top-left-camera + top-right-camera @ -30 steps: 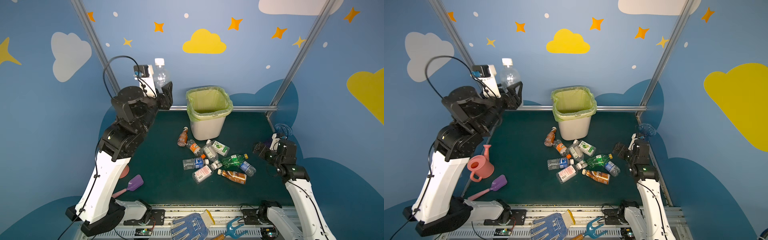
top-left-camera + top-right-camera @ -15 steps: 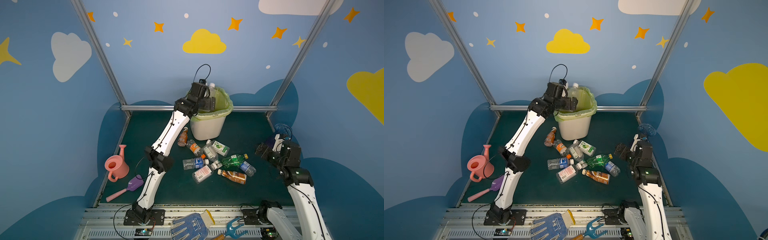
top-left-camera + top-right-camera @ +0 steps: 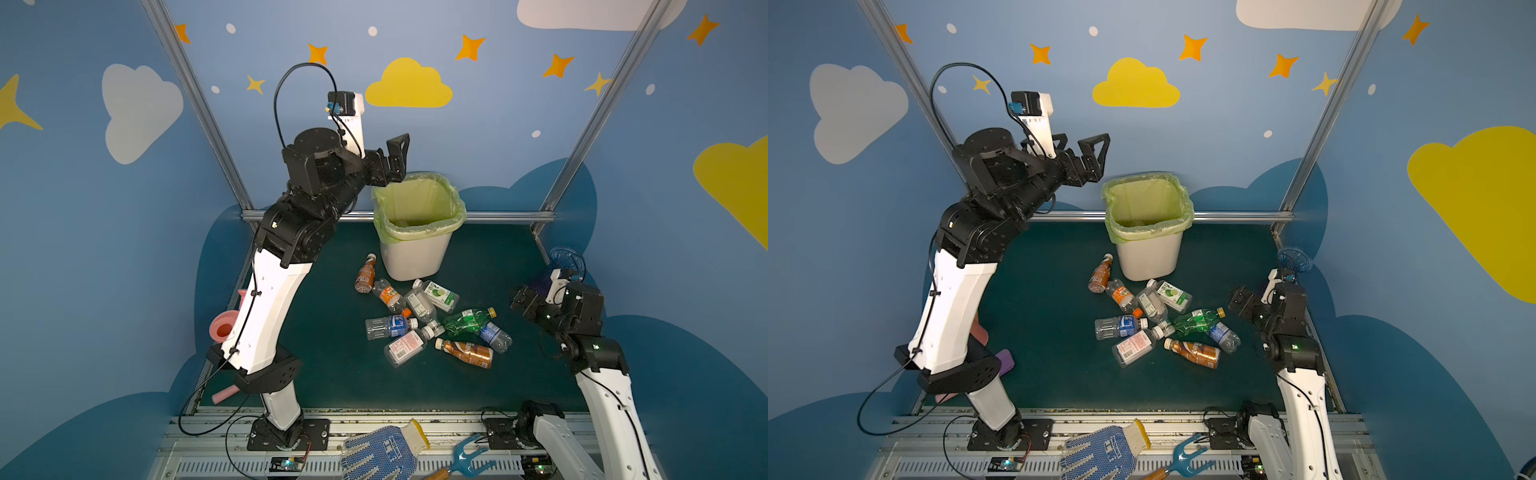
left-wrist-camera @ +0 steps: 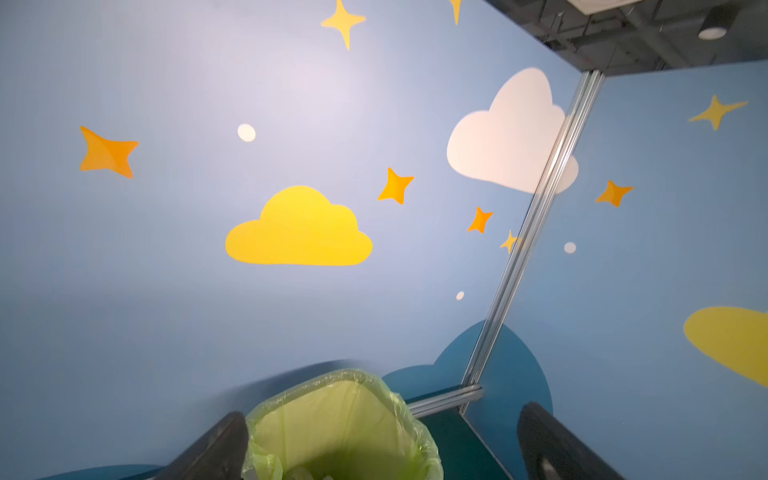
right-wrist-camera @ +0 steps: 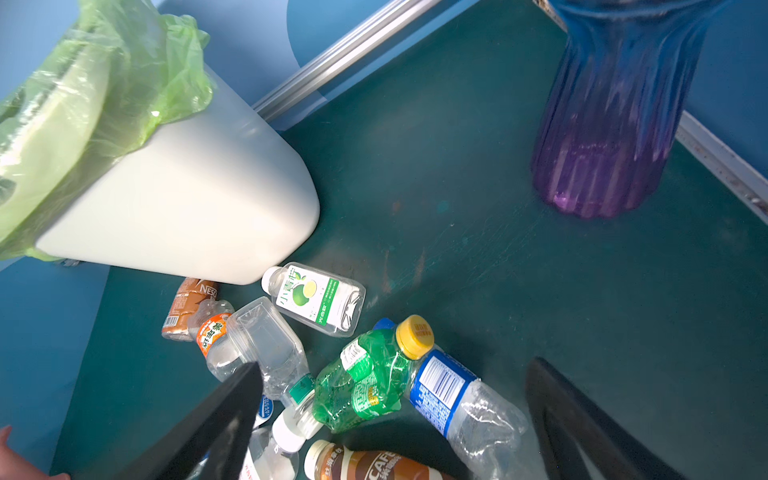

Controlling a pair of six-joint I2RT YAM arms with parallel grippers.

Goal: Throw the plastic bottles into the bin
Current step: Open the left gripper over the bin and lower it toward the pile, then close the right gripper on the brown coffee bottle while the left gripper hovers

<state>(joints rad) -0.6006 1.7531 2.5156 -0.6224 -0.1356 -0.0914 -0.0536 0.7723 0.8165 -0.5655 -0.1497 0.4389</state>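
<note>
The bin (image 3: 415, 257) (image 3: 1148, 257), white with a yellow-green bag over its rim, stands at the back middle of the green mat. In front of it lie several plastic bottles (image 3: 419, 320), among them a crushed green one (image 3: 465, 322) (image 5: 365, 382) and a brown one (image 3: 465, 352). My left gripper (image 3: 395, 158) (image 3: 1077, 145) hangs open and empty, raised just left of the bin's rim (image 4: 345, 374). My right gripper (image 3: 525, 297) (image 5: 395, 365) is open, low at the pile's right side, holding nothing.
A blue-purple vase (image 5: 611, 124) stands by the right edge behind my right arm. A pink watering can (image 3: 224, 328) and a purple scoop (image 3: 1005, 359) sit behind my left arm. A glove (image 3: 382, 453) and a blue hand rake (image 3: 465, 461) lie on the front rail.
A second ago my left gripper held a clear bottle high at the left; it then reached over the bin, opened, and has drawn back empty. The right arm has barely moved.
</note>
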